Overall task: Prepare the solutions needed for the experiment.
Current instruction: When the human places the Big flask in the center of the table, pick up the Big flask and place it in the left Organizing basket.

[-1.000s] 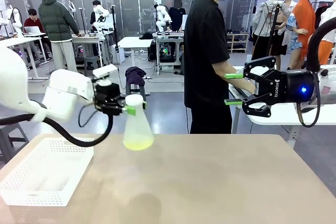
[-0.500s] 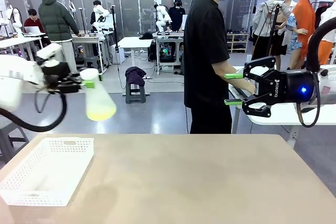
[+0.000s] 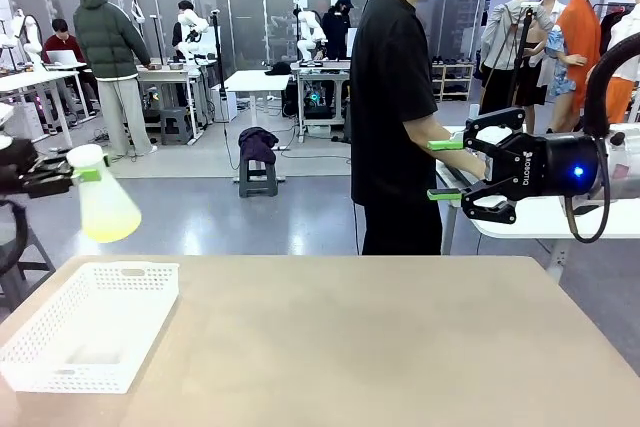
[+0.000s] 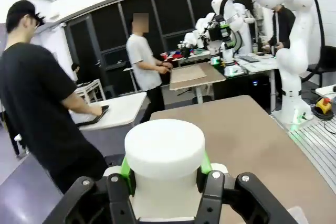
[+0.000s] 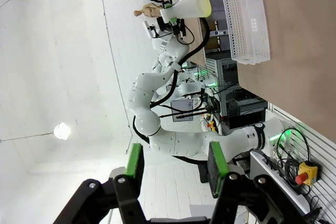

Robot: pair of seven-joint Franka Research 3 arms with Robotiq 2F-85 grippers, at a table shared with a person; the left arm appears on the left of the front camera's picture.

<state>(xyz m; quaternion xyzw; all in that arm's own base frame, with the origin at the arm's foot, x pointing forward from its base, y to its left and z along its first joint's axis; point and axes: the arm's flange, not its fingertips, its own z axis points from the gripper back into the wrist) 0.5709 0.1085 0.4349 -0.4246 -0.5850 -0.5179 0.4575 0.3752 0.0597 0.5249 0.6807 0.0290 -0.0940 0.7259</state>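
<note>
Left gripper [image 3: 82, 175] at far left edge of front view, raised well above the table [image 3: 380, 347], fingers clamped tight on the neck of a frosted conical flask [image 3: 102, 204]. Flask hangs upright in the air, just above and behind the far end of the white perforated basket [image 3: 90, 332], not touching it. The solutions [image 3: 108, 229] — small amount of pale yellow-green liquid — sit pooled in the flask's wide bottom. Left wrist view: green pads [image 4: 126, 168] pressed on both sides of the flask's white neck [image 4: 164, 153], seen from above.

Right gripper [image 3: 437, 169] at right side, held in the air off the table's far right edge, fingers pointing toward picture left — parted partway, nothing between them. Right wrist view confirms: green fingers [image 5: 134, 162] apart, empty gap.

Person [image 3: 395, 107] in black T-shirt stands at far side, turned away toward another table, hands resting there.
</note>
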